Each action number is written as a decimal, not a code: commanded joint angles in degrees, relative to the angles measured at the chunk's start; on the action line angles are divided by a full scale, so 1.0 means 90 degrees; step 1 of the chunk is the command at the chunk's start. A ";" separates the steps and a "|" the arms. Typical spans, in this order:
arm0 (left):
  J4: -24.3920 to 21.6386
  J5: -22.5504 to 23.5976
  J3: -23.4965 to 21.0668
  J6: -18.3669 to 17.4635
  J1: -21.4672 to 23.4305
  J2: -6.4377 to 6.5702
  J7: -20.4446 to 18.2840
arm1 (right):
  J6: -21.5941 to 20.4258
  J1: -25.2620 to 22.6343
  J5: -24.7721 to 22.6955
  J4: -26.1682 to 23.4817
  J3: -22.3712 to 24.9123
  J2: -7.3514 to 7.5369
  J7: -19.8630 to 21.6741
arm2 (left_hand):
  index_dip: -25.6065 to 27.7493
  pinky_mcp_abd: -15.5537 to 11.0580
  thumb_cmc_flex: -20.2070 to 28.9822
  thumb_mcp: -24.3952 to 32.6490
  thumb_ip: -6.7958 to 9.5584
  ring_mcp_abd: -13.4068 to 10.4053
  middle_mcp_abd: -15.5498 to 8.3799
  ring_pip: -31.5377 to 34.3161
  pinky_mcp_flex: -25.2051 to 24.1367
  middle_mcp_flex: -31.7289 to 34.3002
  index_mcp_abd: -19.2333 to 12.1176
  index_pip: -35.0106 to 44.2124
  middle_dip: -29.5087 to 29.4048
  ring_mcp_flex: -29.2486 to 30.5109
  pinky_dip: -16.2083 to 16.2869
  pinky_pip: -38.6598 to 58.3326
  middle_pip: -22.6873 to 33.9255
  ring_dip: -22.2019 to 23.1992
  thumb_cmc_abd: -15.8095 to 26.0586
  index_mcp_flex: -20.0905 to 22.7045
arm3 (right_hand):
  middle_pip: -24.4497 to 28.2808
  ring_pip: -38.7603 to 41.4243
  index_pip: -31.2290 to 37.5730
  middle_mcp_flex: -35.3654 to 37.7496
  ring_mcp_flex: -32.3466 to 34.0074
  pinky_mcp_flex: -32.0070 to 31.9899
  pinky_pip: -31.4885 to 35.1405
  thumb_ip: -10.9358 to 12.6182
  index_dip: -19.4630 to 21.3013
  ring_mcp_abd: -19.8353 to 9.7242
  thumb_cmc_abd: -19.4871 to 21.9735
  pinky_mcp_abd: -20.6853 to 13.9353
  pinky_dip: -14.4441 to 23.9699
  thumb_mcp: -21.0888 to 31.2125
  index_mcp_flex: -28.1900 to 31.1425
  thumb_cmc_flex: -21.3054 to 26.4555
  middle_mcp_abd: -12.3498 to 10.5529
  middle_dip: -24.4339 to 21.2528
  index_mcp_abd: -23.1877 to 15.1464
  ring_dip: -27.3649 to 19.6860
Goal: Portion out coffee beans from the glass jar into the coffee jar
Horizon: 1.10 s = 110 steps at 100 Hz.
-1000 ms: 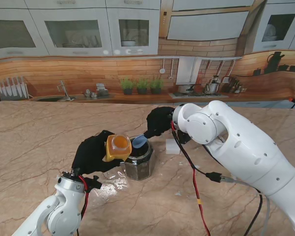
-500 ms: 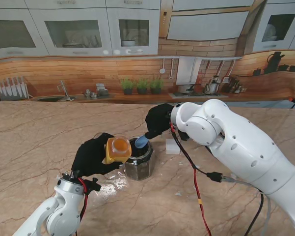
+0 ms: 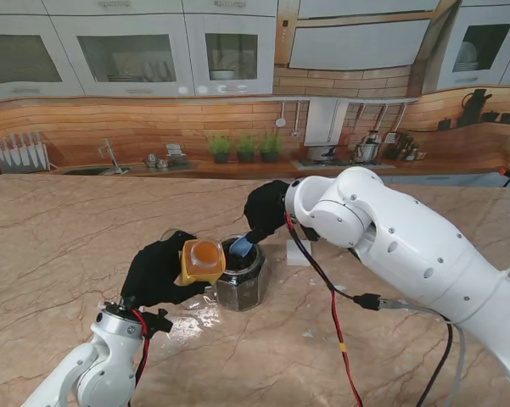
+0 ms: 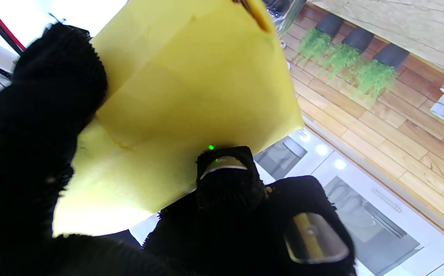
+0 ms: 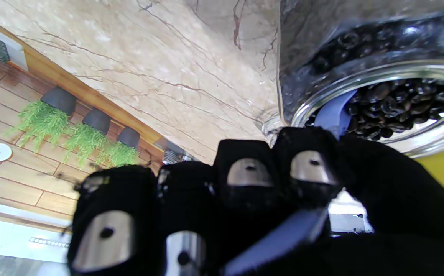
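My right hand [image 3: 267,212] grips the blue scoop [image 3: 240,245], dipped in the glass jar's [image 3: 240,280] beans; left hand [image 3: 157,273] holds the yellow coffee jar [image 3: 203,261], tilted I think.

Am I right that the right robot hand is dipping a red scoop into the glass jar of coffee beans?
Not quite: the scoop is blue, not red, as the right wrist view shows. The right robot hand is indeed dipping it into the glass jar of coffee beans.
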 commanded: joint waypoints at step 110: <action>-0.0165 -0.0017 -0.0012 -0.0029 0.0115 0.0006 -0.0116 | 0.3256 -0.0772 0.2676 0.0072 0.0443 -0.0128 0.0133 | 0.0497 -0.0760 0.1231 0.1464 0.0959 0.0380 -0.0826 -0.0421 -0.0157 0.0704 -0.1780 0.1521 0.0488 -0.0037 -0.0062 0.1040 0.0669 0.0059 0.1334 0.0404 | 0.0370 0.0443 0.0233 0.0467 -0.0026 0.0199 0.1644 -0.0079 0.0018 -0.0453 0.0205 -0.0168 -0.0043 -0.0034 0.0222 0.0249 0.0429 0.0049 -0.0234 -0.0029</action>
